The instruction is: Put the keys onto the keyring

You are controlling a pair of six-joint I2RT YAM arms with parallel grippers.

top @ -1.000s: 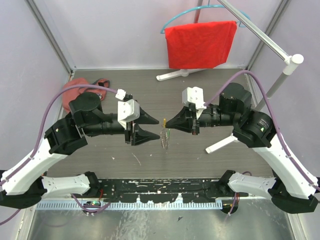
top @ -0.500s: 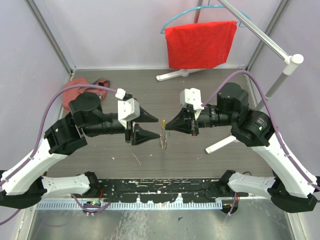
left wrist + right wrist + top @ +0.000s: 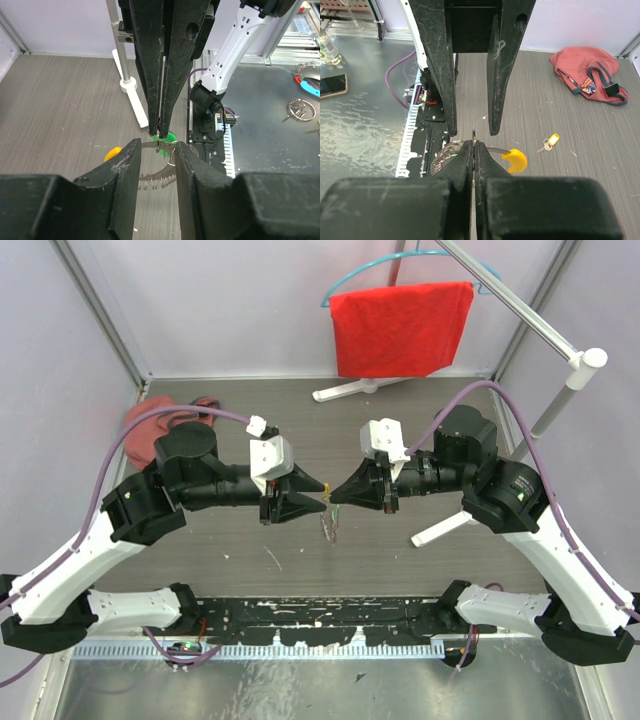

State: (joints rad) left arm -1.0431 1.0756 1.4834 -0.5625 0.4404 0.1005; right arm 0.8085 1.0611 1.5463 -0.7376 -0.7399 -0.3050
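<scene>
R gripper [image 3: 474, 145] pinched shut on keyring [image 3: 150, 177] wire, mid-table; ring hangs below, green key [image 3: 169, 136] just beside the pinch. L gripper [image 3: 158, 149] open, tips straddling the wire, so nearest for the next grab. Only R wrist cam shows brass key [image 3: 543, 146], on table, far side.

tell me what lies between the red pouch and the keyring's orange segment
A small yellow-headed key on the table, apart from pouch and orange segment; right wrist view.
</scene>
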